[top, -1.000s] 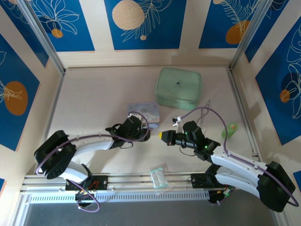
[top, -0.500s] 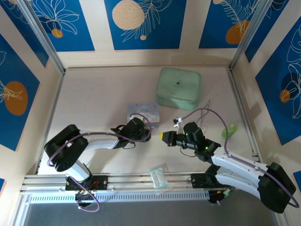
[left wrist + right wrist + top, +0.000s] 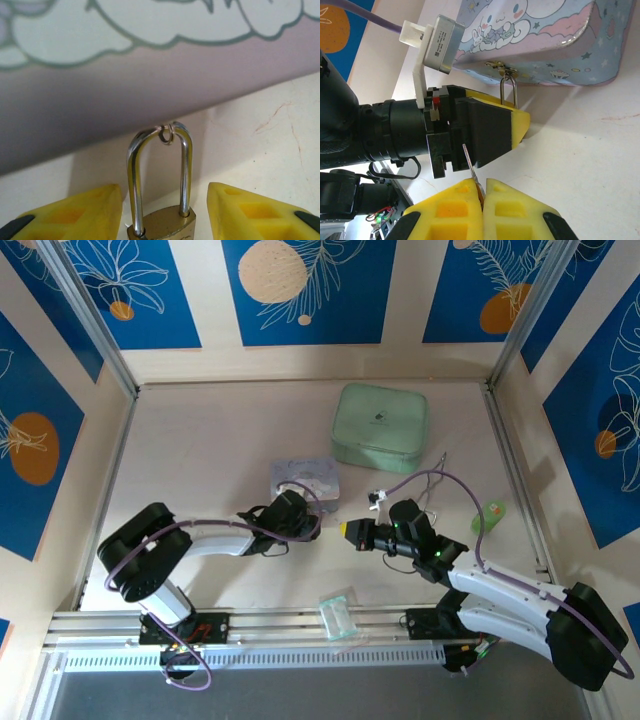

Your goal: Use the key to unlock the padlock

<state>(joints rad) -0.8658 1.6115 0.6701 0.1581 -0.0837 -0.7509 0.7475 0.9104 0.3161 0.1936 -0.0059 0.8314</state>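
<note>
Your left gripper (image 3: pixel 164 190) stands about half open with the padlock (image 3: pixel 161 227) between its two yellow fingers (image 3: pixel 75 212). Bare table shows on either side of the brass body, so those fingers have hold of nothing. The lock's silver shackle (image 3: pixel 134 185) reaches out past the fingertips and is threaded through a small wire ring (image 3: pixel 166 134) on the near wall of the pastel cartoon tin (image 3: pixel 545 40). The tin lies about midway between the left and right edges of the tabletop (image 3: pixel 200 440), somewhat closer to the near edge, and the padlock sits against its near side.

Your right gripper (image 3: pixel 481 192) is pinched tight on the key (image 3: pixel 469 161): its two yellow fingers meet with no gap, and the thin silver blade sticks out from between them. The blade points at the dark side of the left gripper's finger block, just beside the padlock. That block hides the lock's body in the right wrist view, so you cannot tell whether the key's tip touches anything. From above, the two grippers face each other tip to tip, near but apart, by the tin's near right corner.
</note>
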